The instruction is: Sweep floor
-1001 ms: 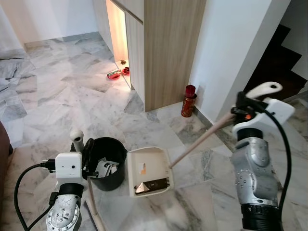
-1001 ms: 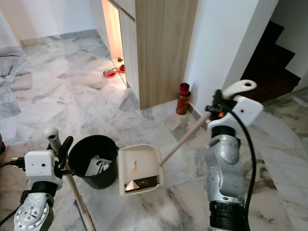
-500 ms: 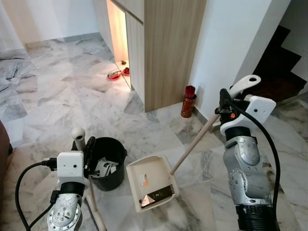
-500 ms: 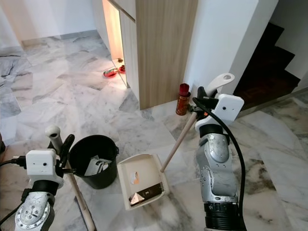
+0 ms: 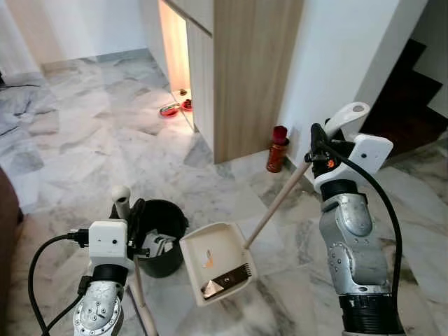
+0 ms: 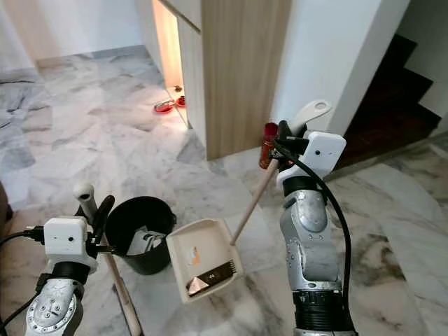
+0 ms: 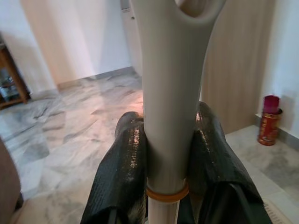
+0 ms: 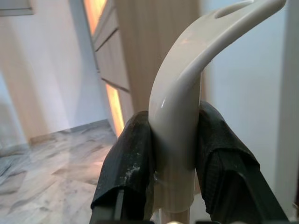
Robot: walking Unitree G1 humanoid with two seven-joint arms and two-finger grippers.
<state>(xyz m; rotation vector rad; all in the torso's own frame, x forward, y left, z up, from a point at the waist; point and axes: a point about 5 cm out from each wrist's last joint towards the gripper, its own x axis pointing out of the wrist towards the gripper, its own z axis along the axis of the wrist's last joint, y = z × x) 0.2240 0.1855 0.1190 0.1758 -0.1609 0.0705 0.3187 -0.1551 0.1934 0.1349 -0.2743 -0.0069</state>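
Beside bin (image 5: 161,225), right end effector (image 8: 173,140) grips raised dustpan (image 5: 217,260).

The cream dustpan (image 5: 215,261) sits tilted, its tray below and left of the right gripper (image 8: 173,140), with a dark label and an orange sticker stuck on it. Its long wooden handle (image 5: 276,203) slants up to a curved cream grip clamped in that gripper. The broom handle (image 7: 170,98), cream-topped with an orange ring, stands upright in the left gripper (image 7: 168,154).
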